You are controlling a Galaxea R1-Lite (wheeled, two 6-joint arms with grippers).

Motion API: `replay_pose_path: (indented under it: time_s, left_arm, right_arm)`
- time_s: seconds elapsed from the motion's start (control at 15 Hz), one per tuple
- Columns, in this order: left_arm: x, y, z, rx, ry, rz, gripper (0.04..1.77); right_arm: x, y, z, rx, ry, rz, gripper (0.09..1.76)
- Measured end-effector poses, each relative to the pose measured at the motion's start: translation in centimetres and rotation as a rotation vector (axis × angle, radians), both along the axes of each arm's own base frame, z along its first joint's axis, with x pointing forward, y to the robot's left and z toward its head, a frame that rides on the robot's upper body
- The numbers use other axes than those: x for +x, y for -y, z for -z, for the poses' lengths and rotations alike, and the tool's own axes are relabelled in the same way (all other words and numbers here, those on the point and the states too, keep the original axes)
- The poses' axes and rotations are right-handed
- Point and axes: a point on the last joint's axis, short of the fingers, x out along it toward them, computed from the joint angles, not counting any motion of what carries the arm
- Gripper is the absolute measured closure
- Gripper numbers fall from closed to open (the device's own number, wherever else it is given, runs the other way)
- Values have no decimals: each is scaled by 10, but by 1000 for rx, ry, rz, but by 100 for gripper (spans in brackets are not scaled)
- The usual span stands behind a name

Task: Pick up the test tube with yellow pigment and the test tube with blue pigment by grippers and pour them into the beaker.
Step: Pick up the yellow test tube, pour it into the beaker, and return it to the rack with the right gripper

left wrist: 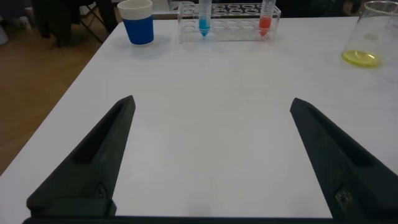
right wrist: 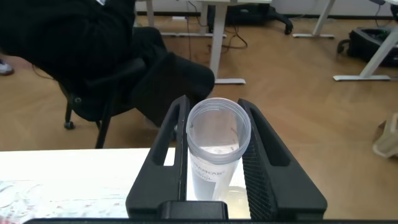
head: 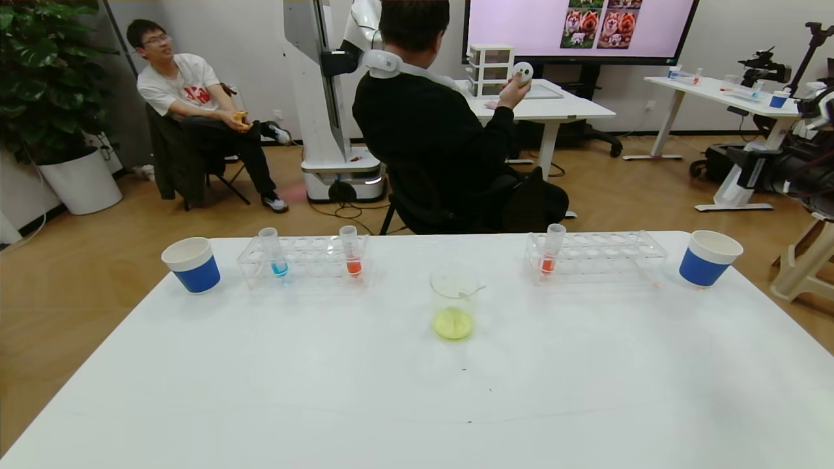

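Observation:
The test tube with blue pigment [head: 279, 260] stands upright in the left clear rack [head: 306, 260]; it also shows in the left wrist view [left wrist: 203, 22]. The beaker [head: 453, 306] stands mid-table with yellow liquid in its bottom, and shows in the left wrist view [left wrist: 367, 37]. My right gripper [right wrist: 212, 102] is shut on a clear tube [right wrist: 214, 155] that looks empty, held mouth-up beyond the table's far edge. No tube with yellow liquid shows. My left gripper [left wrist: 212, 101] is open and empty, low over the table's near left part. Only my right gripper shows in the head view.
Orange-red tubes stand in the left rack [head: 352, 257] and the right rack [head: 548, 257]. Blue-and-white paper cups stand at the far left [head: 192, 264] and far right [head: 709, 257]. A seated person [head: 430, 117] is just behind the table's far edge.

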Motion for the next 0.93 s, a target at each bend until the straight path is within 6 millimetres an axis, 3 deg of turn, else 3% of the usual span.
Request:
replay_pose_path:
  time_s: [0.33,0.93]
  left_arm:
    - [0,0,0,0,0,0,7]
    - [0,0,0,0,0,0,7]
  right_arm:
    - [12,23,28,-19,-43,43,133]
    - [29,37,69,0,-117,61,133]
